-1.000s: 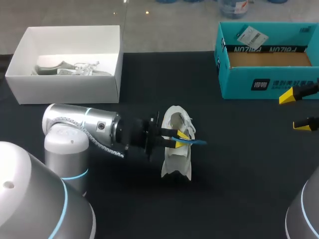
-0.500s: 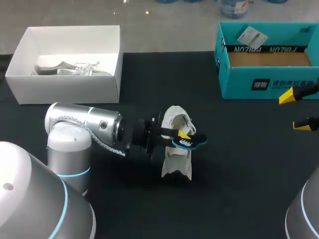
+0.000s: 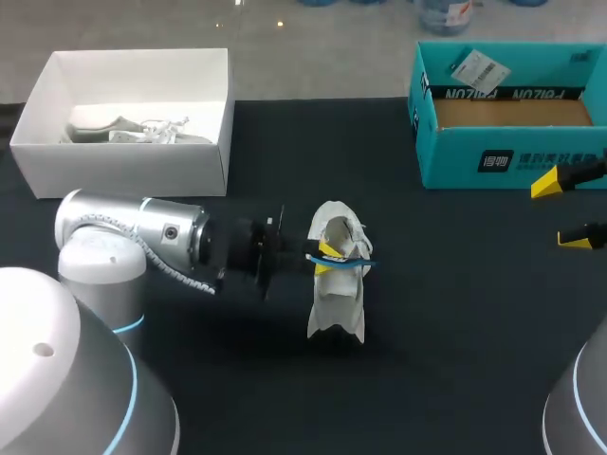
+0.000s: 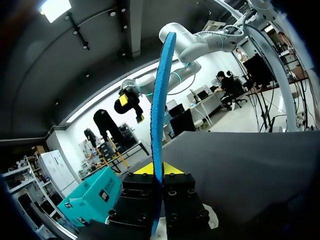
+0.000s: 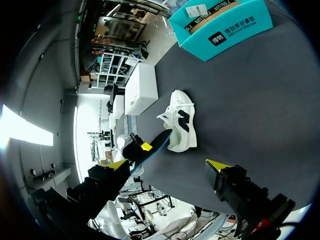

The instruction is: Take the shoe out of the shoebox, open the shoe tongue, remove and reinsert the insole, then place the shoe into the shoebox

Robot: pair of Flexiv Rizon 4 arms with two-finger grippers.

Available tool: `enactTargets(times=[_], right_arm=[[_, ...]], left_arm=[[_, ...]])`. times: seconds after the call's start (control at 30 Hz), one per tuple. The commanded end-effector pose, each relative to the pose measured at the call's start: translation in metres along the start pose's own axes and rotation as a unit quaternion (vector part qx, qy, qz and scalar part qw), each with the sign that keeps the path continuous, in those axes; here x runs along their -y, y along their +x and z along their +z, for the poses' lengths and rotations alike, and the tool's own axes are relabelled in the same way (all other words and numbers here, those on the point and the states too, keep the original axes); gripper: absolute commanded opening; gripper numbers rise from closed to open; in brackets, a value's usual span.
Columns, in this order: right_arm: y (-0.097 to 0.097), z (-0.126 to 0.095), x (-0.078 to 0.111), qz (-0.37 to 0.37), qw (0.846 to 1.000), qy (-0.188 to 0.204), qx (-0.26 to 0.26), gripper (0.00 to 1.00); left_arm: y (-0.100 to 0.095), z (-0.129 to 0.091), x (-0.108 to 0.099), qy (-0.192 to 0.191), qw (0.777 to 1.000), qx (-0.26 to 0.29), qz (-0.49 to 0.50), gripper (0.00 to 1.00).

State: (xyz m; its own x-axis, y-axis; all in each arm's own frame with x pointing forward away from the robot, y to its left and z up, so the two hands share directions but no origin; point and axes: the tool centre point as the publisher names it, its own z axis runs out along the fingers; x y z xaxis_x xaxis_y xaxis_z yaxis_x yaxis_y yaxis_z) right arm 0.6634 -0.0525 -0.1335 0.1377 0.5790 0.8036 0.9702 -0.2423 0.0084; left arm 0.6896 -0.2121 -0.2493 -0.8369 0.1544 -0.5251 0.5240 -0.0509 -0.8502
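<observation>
A white shoe (image 3: pixel 337 299) stands on the black table (image 3: pixel 455 332), also seen in the right wrist view as the shoe (image 5: pixel 181 120). My left gripper (image 3: pixel 325 256) hovers just over the shoe's opening, shut on a thin blue insole (image 3: pixel 353 264). In the left wrist view the insole (image 4: pixel 161 100) rises edge-on from between the yellow tips of the left gripper (image 4: pixel 153 169). My right gripper (image 3: pixel 561 210) is open at the table's right edge, far from the shoe, nothing between its fingers (image 5: pixel 217 167). The teal shoebox (image 3: pixel 512 156) sits at the back right.
A white box (image 3: pixel 119 156) at the back left holds another pale shoe (image 3: pixel 133 130). Bare black table lies between the shoe and the teal shoebox (image 5: pixel 225 25), and in front of the shoe.
My left arm has drawn back to the left, bringing the insole from jutting past the shoe's right side to more fully over the shoe; the insole twisted flat, then edge-on again. The right arm has stayed put.
</observation>
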Motion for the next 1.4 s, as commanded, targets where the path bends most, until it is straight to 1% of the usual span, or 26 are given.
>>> enactTargets(times=[0.03,0.17,0.23,0.37,0.47,0.6,0.7,0.87,1.27,1.33,1.37,1.4], right_arm=[[-0.001,0.000,0.002,0.000,1.000,-0.002,0.001,1.00],[-0.001,0.000,0.002,0.000,1.000,-0.002,0.001,1.00],[-0.001,0.000,0.002,0.000,1.000,-0.002,0.001,1.00],[-0.001,0.000,0.002,0.000,1.000,-0.002,0.001,1.00],[-0.001,0.000,0.002,0.000,1.000,-0.002,0.001,1.00],[-0.001,0.000,0.002,0.000,1.000,-0.002,0.001,1.00],[-0.001,0.000,0.002,0.000,1.000,-0.002,0.001,1.00],[-0.001,0.000,0.002,0.000,1.000,-0.002,0.001,1.00],[-0.001,0.000,0.002,0.000,1.000,-0.002,0.001,1.00],[-0.001,0.000,0.002,0.000,1.000,-0.002,0.001,1.00],[-0.001,0.000,0.002,0.000,1.000,-0.002,0.001,1.00],[-0.001,0.000,0.002,0.000,1.000,-0.002,0.001,1.00]], left_arm=[[0.010,0.002,-0.008,-0.003,1.000,0.000,-0.013,0.00],[0.015,0.004,-0.017,-0.005,1.000,-0.006,-0.023,0.00],[0.019,0.006,-0.021,-0.012,1.000,-0.016,-0.017,0.00],[0.021,0.006,-0.032,-0.026,0.999,-0.017,-0.016,0.00],[0.020,0.004,-0.039,-0.035,0.999,-0.015,-0.013,0.00],[0.020,0.004,-0.050,-0.036,0.999,-0.005,-0.019,0.00],[0.019,0.004,-0.055,-0.034,0.999,0.005,-0.030,0.00],[0.018,0.004,-0.067,-0.046,0.999,0.008,-0.026,0.00],[0.009,0.002,-0.097,-0.072,0.996,0.042,-0.026,0.00],[0.008,0.001,-0.099,-0.075,0.996,0.044,-0.027,0.00],[0.007,-0.001,-0.097,-0.075,0.996,0.044,-0.027,0.00],[0.007,-0.002,-0.093,-0.073,0.996,0.045,-0.026,0.07]])
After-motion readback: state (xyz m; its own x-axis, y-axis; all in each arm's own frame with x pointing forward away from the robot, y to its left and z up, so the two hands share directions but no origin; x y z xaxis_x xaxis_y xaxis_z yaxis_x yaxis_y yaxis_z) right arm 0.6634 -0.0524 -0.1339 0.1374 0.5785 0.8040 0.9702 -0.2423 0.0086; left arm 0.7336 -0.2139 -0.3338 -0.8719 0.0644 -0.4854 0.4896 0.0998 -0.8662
